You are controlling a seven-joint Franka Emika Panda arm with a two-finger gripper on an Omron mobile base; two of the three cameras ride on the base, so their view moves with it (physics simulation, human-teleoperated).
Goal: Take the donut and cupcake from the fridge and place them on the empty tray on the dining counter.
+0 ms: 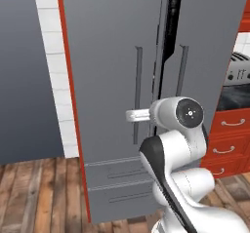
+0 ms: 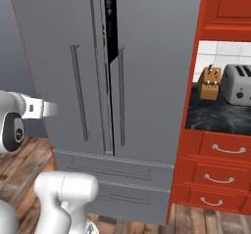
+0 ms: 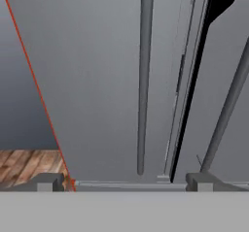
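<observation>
In front of the fridge [image 1: 112,81], the gripper [image 3: 124,181] hangs wide open and empty, facing the left door's handle [image 3: 143,80]; doors barely ajar.

Base views flanking the arm, hand view close, all facing the fridge [image 1: 112,81].

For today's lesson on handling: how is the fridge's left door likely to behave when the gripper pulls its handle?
The left door is tall and broad, so probably heavy, swinging stiffly on its hinge. Its handle is a thin, smooth bar, so the open gripper might slip along it. The gap between the doors suggests it is already ajar.
</observation>
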